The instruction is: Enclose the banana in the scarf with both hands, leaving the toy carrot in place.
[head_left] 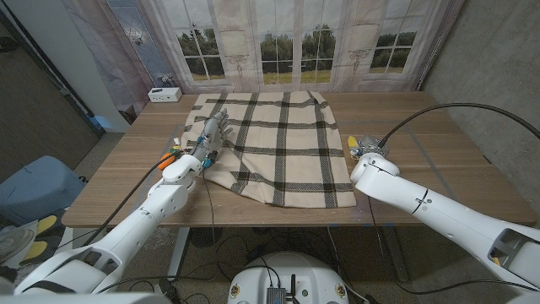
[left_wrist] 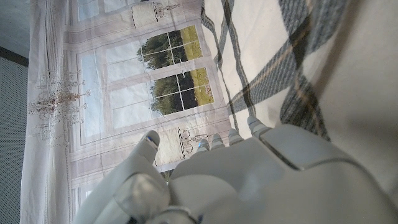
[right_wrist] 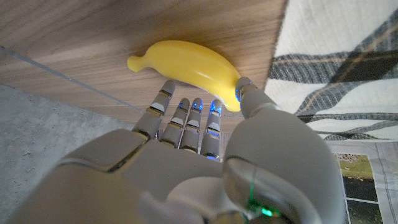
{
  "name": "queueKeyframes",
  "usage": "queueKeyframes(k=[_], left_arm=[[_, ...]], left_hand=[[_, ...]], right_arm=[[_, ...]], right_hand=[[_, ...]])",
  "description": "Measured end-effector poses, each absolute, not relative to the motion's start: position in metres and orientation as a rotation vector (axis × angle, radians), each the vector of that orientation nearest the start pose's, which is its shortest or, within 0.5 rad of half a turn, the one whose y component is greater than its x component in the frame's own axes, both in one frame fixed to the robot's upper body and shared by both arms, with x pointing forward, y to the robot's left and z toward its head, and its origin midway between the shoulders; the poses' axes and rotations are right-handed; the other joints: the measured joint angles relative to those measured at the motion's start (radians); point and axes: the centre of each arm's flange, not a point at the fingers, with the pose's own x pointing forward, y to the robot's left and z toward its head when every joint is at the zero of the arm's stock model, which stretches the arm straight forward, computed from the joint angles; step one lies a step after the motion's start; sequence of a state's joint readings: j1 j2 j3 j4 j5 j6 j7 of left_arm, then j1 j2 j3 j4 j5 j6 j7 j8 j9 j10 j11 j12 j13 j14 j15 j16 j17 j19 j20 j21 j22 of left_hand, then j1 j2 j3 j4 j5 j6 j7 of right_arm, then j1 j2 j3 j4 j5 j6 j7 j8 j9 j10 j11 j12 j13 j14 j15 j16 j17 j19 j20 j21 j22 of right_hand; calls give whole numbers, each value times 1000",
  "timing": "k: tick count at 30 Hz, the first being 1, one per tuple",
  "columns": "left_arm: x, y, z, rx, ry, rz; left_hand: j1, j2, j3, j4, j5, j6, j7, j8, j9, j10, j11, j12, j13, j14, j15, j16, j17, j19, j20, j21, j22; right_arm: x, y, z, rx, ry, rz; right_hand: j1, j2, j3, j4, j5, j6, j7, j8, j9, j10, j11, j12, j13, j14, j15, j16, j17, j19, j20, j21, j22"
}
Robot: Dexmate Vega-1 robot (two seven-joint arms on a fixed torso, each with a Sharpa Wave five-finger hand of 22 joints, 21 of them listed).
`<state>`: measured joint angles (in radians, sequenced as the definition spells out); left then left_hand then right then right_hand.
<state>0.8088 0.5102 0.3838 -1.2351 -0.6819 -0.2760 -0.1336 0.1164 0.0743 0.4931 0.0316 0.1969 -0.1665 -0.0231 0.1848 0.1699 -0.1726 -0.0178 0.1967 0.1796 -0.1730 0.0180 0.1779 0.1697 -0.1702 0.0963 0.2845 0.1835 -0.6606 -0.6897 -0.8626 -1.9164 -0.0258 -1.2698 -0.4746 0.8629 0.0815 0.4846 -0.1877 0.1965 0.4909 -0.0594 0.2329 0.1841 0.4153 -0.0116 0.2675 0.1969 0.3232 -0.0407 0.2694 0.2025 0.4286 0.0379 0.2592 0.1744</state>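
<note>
We see the right hand (right_wrist: 205, 162) open, fingers reaching to the yellow plastic banana (right_wrist: 186, 65) on the wooden bench (head_left: 405, 127) beside the cream plaid scarf (head_left: 283, 148). The left hand (head_left: 208, 135) hovers over the scarf's edge; its grip we cannot tell. An orange toy carrot (head_left: 168, 157) lies beside that hand.

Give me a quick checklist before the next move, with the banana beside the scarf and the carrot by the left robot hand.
1. Banana visible on bare wood beside the scarf: ok.
2. Right robot hand reaching the banana, fingertips at it: ok; firm grip: not yet.
3. Left robot hand above the scarf's edge: ok; grip: cannot tell.
4. Toy carrot clear of the left robot hand: cannot tell, mostly hidden.
5. Scarf spread open: ok, left edge rumpled.
</note>
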Motion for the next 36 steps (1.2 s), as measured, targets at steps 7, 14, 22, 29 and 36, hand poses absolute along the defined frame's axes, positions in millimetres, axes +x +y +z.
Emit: queueKeyframes(k=[7,14,22,29,36], left_arm=[[662,293,-35,-33,-552,-277],[662,293,-35,-34,-552,-274],[663,294,-34,-34,-547,-269],[663,293,-31,-32,-547,-267],[663,291,-29,-29,-549,-268]], left_hand=[[0,0,-4,4,0,0,0,0,0,0,0,0,0,0,0,0,0,0,0,0,0],[0,0,-4,4,0,0,0,0,0,0,0,0,0,0,0,0,0,0,0,-4,0],[0,0,-4,4,0,0,0,0,0,0,0,0,0,0,0,0,0,0,0,-4,0],[0,0,-8,0,0,0,0,0,0,0,0,0,0,0,0,0,0,0,0,-4,5],[-2,2,-8,0,0,0,0,0,0,0,0,0,0,0,0,0,0,0,0,-4,5]], right_arm=[[598,-232,-52,-1167,38,-513],[603,-232,-53,-1206,6,-573],[609,-233,-58,-1219,-25,-597],[611,-234,-58,-1215,-73,-619],[610,-231,-53,-1215,-136,-637]], right_hand=[[105,-21,-20,10,8,139,-25,25,0,129,-26,44,13,120,-4,66,45,62,-27,4,3],[193,-29,-96,21,9,293,-38,88,1,346,-56,184,70,312,-14,229,198,142,-54,24,11],[216,-35,-126,21,8,345,14,138,1,470,-13,308,95,458,-42,360,342,187,-60,46,19],[222,-42,-133,22,8,360,29,138,1,470,-13,334,95,463,-47,362,354,195,-61,46,19],[227,-47,-134,22,5,374,43,138,1,475,-15,339,95,463,-47,355,357,195,-61,53,19]])
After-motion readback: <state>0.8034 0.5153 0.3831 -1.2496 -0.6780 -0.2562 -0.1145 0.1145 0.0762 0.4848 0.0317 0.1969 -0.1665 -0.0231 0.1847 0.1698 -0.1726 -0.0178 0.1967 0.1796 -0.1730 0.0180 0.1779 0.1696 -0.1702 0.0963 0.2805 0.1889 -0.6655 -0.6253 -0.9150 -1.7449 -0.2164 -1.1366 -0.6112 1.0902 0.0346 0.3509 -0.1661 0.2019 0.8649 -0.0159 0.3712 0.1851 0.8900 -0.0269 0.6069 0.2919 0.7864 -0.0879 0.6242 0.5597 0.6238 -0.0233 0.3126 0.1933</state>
